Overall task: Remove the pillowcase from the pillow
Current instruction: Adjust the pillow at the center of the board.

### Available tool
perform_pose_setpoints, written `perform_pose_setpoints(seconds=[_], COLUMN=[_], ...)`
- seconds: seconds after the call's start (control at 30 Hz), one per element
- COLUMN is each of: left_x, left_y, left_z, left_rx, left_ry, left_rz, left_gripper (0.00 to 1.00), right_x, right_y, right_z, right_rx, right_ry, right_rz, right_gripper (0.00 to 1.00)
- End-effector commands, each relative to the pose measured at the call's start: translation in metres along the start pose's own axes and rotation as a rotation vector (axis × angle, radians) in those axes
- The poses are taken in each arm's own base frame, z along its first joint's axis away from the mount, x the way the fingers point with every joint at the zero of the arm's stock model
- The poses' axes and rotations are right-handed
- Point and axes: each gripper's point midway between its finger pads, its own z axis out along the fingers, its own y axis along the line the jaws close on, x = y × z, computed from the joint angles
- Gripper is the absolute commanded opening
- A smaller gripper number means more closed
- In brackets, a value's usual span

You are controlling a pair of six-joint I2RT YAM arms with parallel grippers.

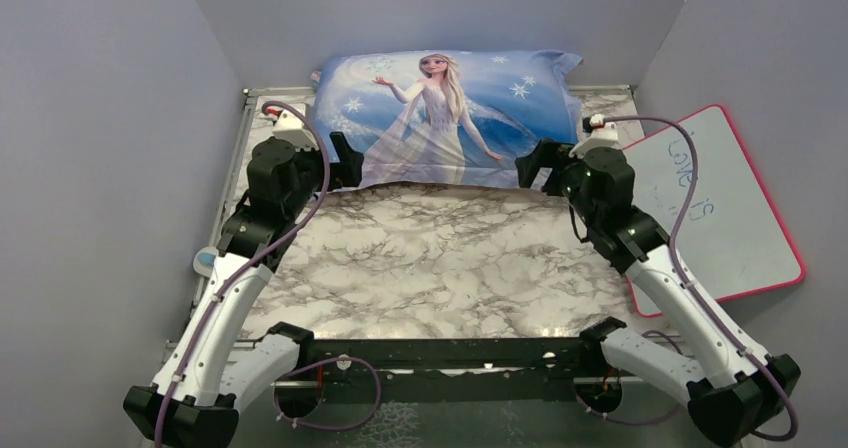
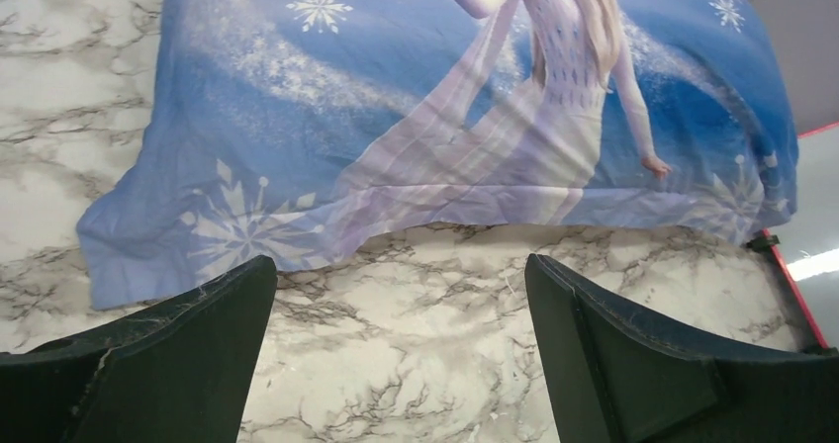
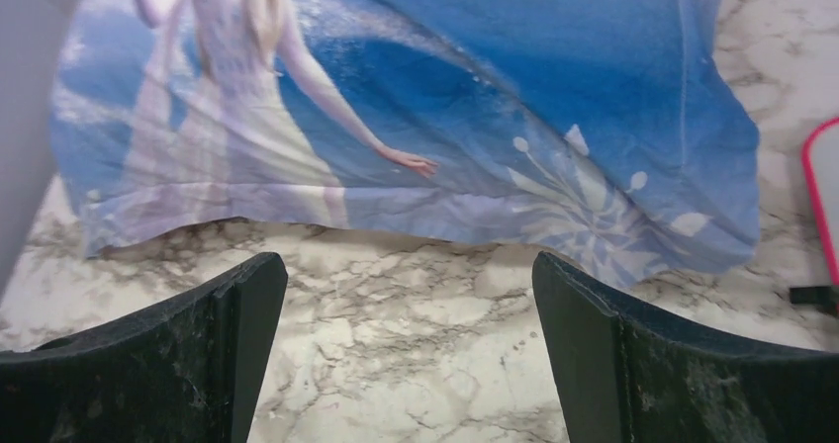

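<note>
Pillowcase (image 1: 445,118) sits at the far end of the marble table (image 1: 430,258), blue princess side up, its far edge against the back wall. It looks plump and filled. We assume the pillow is inside, but none of it shows in any view.

Left gripper (image 2: 401,265): fingers wide apart, nothing between them. It points at the near-left corner of the pillowcase. In the wrist view we see bare marble between the fingertips and the fabric hem.

Right gripper (image 3: 409,260): fingers also spread wide and holding nothing. It faces the near-right corner, with marble showing in front of the hem.

From the top view both grippers overlap the near edge of the cover, so we can't tell from there whether either one touches it. The wrist views suggest both are well clear of it.

The near hem is slightly rumpled and lies flat on the table. A pink-framed whiteboard (image 1: 720,203) lies to the right of the table, beside the right arm.
</note>
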Motion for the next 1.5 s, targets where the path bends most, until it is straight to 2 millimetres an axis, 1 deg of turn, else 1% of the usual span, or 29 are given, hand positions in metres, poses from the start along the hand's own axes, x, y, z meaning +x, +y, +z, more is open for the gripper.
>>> perform_pose_setpoints(seconds=[0.0, 0.03, 0.07, 0.1, 0.17, 0.23, 0.3, 0.37, 0.43, 0.53, 0.6, 0.63, 0.67, 0.7, 0.73, 0.77, 0.87, 0.93, 0.97, 1.0, 1.1, 1.17, 1.2, 1.27, 1.33, 1.37, 1.4, 1.43, 1.47], left_x=[0.005, 0.006, 0.007, 0.008, 0.01, 0.011, 0.011, 0.015, 0.02, 0.025, 0.025, 0.024, 0.023, 0.022, 0.022, 0.023, 0.027, 0.03, 0.032, 0.035, 0.041, 0.043, 0.045, 0.049, 0.053, 0.055, 0.057, 0.058, 0.059], left_y=[0.019, 0.015, 0.01, 0.008, 0.013, 0.015, 0.014, 0.012, 0.009, 0.007, 0.006, 0.005, 0.004, 0.003, 0.004, 0.001, -0.005, -0.01, -0.012, -0.014, -0.018, -0.021, -0.022, -0.023, -0.024, -0.025, -0.026, -0.026, -0.028], left_z=[-0.003, -0.003, -0.004, -0.005, -0.008, -0.012, -0.016, -0.018, -0.019, -0.02, -0.02, -0.021, -0.021, -0.021, -0.019, -0.018, -0.014, -0.011, -0.01, -0.008, -0.004, -0.003, -0.002, -0.001, 0.001, 0.002, 0.002, 0.003, 0.003], left_rx=[-0.098, -0.074, -0.044, -0.029, -0.067, -0.08, -0.07, -0.056, -0.038, -0.027, -0.021, -0.017, -0.014, -0.012, -0.013, -0.002, 0.031, 0.058, 0.068, 0.079, 0.104, 0.124, 0.131, 0.139, 0.147, 0.151, 0.158, 0.163, 0.174], left_ry=[0.005, 0.017, 0.024, 0.026, 0.018, 0.0, -0.009, 0.008, 0.038, 0.066, 0.068, 0.066, 0.065, 0.064, 0.065, 0.072, 0.096, 0.11, 0.117, 0.124, 0.143, 0.151, 0.155, 0.162, 0.169, 0.173, 0.176, 0.18, 0.184], left_rz=[0.013, 0.027, 0.037, 0.037, -0.027, -0.067, -0.067, -0.056, -0.042, -0.04, -0.04, -0.042, -0.045, -0.047, -0.048, -0.05, -0.066, -0.08, -0.088, -0.095, -0.109, -0.113, -0.115, -0.123, -0.132, -0.136, -0.14, -0.143, -0.141], left_gripper=[0.99, 0.99, 0.99, 0.99, 0.99, 0.99, 0.99, 0.99, 0.99, 0.99, 0.99, 0.99, 0.99, 0.99, 0.99, 0.99, 0.99, 0.98, 0.97, 0.96, 0.93, 0.92, 0.91, 0.91, 0.91, 0.91, 0.91, 0.91, 0.92], right_x=[-0.007, -0.008, -0.013, -0.017, -0.027, -0.039, -0.044, -0.043, -0.035, -0.013, 0.008, 0.022, 0.037, 0.052, 0.067, 0.08, 0.104, 0.114, 0.123, 0.125, 0.133, 0.138, 0.139, 0.136, 0.123, 0.113, 0.101, 0.088, 0.073], right_y=[-0.026, -0.039, -0.049, -0.055, -0.063, -0.071, -0.066, -0.056, -0.055, -0.064, -0.068, -0.067, -0.064, -0.059, -0.05, -0.043, -0.018, -0.008, -0.008, -0.006, 0.002, 0.01, 0.016, 0.029, 0.045, 0.052, 0.057, 0.061, 0.062], right_z=[0.021, 0.029, 0.038, 0.048, 0.07, 0.084, 0.099, 0.113, 0.129, 0.15, 0.161, 0.165, 0.167, 0.168, 0.165, 0.161, 0.142, 0.129, 0.12, 0.113, 0.087, 0.066, 0.055, 0.032, 0.009, -0.001, -0.009, -0.015, -0.018], right_rx=[0.199, 0.282, 0.328, 0.323, 0.239, 0.189, 0.125, 0.054, 0.04, 0.051, 0.039, 0.019, -0.013, -0.061, -0.13, -0.179, -0.362, -0.41, -0.408, -0.41, -0.432, -0.456, -0.477, -0.536, -0.614, -0.648, -0.677, -0.686, -0.675], right_ry=[0.044, 0.06, 0.074, 0.098, 0.132, 0.15, 0.162, 0.219, 0.276, 0.359, 0.413, 0.447, 0.488, 0.537, 0.593, 0.641, 0.704, 0.708, 0.716, 0.71, 0.711, 0.727, 0.729, 0.714, 0.669, 0.634, 0.594, 0.549, 0.498], right_rz=[-0.045, -0.066, -0.08, -0.067, 0.001, 0.066, 0.071, 0.066, 0.077, 0.111, 0.123, 0.136, 0.148, 0.16, 0.178, 0.201, 0.276, 0.313, 0.325, 0.325, 0.315, 0.302, 0.285, 0.247, 0.213, 0.196, 0.175, 0.146, 0.112], right_gripper=[1.0, 1.0, 1.0, 1.0, 1.0, 1.0, 1.0, 1.0, 1.0, 1.0, 1.0, 1.0, 1.0, 0.97, 0.94, 0.89, 0.6, 0.46, 0.39, 0.37, 0.18, 0.09, 0.08, 0.07, 0.1, 0.16, 0.26, 0.39, 0.54])
